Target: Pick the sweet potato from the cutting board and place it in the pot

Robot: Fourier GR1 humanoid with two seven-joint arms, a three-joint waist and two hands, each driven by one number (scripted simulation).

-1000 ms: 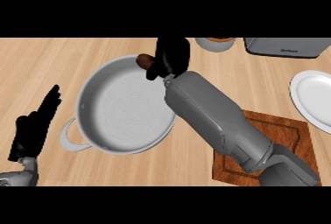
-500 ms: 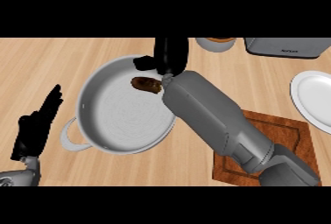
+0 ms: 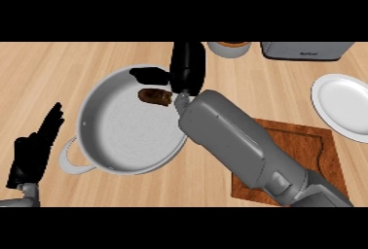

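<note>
I see the potato (image 3: 155, 96) lying in the pot (image 3: 122, 141), just under my right hand (image 3: 188, 65), its fingers apart and holding nothing; left hand (image 3: 34, 151) rests open at lower left

i see the counter (image 3: 57, 68) as pale matt wood with fine grain. the pot (image 3: 115, 138) looks like dull grey metal, faint rings across its floor. the cutting board (image 3: 305, 141) is darker, reddish wood. the plate (image 3: 348, 109) is white and glossy. the sweet potato (image 3: 154, 96) has brown, rough-looking skin.
</note>
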